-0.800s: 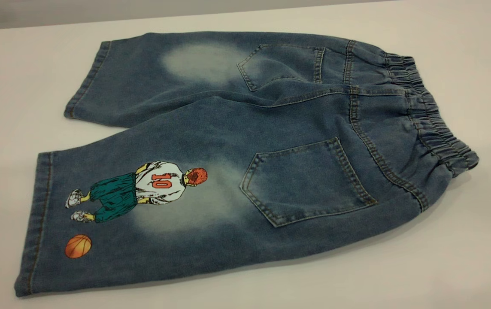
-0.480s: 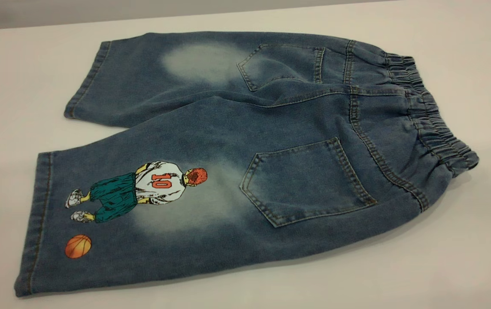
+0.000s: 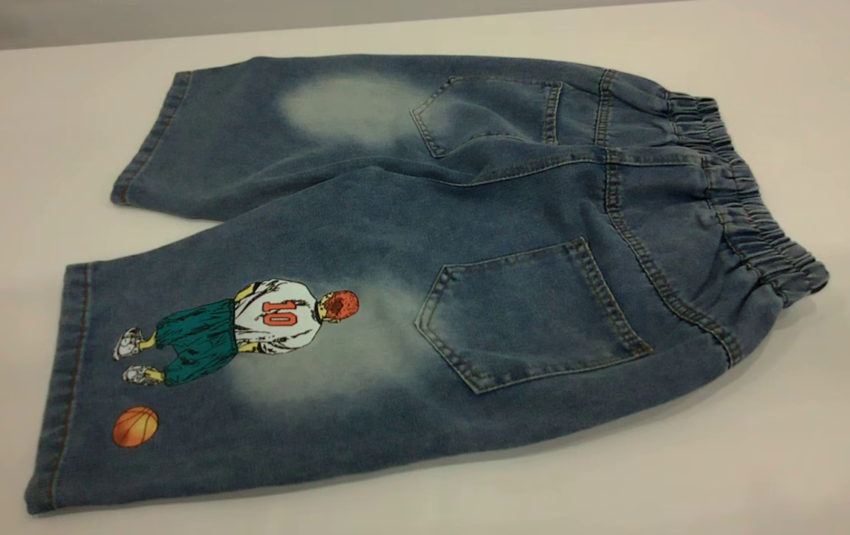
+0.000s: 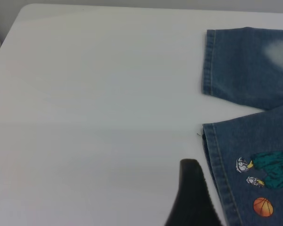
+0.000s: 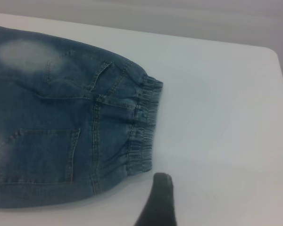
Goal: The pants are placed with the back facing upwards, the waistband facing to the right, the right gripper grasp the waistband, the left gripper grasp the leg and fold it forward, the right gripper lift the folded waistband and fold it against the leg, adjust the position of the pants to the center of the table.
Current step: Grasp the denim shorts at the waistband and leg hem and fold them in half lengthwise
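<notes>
The pants (image 3: 425, 267) lie flat on the table (image 3: 804, 461), back side up, with the waistband (image 3: 748, 197) at the right and the printed leg (image 3: 232, 371) nearest the camera. One finger of the left gripper (image 4: 192, 197) hovers high above the table, and one of the right gripper (image 5: 159, 200) does too; I cannot tell the state of either jaws.

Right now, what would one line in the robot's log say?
shorts: flat, back up, unfolded | waistband: right | left claw: high above table | right claw: high above table | nothing gripped
</notes>
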